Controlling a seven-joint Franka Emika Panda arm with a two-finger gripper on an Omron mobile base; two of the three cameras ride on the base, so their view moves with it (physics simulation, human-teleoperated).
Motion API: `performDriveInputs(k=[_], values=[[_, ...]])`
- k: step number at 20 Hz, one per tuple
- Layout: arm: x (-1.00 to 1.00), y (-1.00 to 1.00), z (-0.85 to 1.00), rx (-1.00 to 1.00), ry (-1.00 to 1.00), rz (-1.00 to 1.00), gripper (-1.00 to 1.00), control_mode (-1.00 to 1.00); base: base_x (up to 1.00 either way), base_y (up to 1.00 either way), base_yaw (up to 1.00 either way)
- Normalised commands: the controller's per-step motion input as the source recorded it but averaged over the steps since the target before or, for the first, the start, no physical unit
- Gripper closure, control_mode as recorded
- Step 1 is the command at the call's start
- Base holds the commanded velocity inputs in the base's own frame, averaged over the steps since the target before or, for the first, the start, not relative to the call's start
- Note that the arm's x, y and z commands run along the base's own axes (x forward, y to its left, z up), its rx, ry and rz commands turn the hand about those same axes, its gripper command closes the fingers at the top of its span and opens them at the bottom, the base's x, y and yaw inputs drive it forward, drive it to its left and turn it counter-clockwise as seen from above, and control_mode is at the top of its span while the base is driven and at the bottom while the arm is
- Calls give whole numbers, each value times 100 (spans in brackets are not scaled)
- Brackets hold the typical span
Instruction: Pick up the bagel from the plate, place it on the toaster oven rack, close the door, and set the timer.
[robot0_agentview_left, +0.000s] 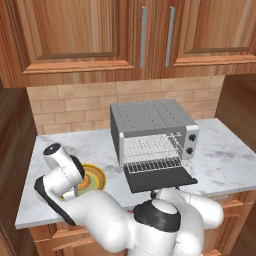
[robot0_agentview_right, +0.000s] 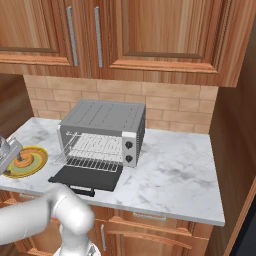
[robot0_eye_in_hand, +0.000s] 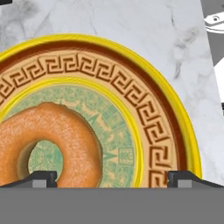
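Marble surface spreads wide, and the toaster oven sits mid-surface with its door dropped flat open toward six o'clock, black handle at the near edge. Inside, the rack shows as a silver grid across the cavity. Over at nine o'clock from the oven lies the plate, yellow rim bright. The bagel rests on the plate's green centre, toward seven o'clock in the hand view. The jaws hang right above the plate, spread wide, tips apart, one tip over the bagel's hole, gripping nothing.
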Motion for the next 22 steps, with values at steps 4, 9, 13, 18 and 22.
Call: performDriveInputs(k=[4, 9, 13, 18, 22], values=[[-4, 0, 3, 6, 0, -2, -100, -100, 0, 0, 0], [-1, 0, 12, 7, 0, -5, -100, -100, 0, 0, 0], [-3, -4, 1, 5, 0, -7, -100, -100, 0, 0, 0], [0, -2, 0, 1, 0, -10, -100, -100, 0, 0, 0], [0, 0, 0, 0, 0, -9, -100, -100, 0, 0, 0]])
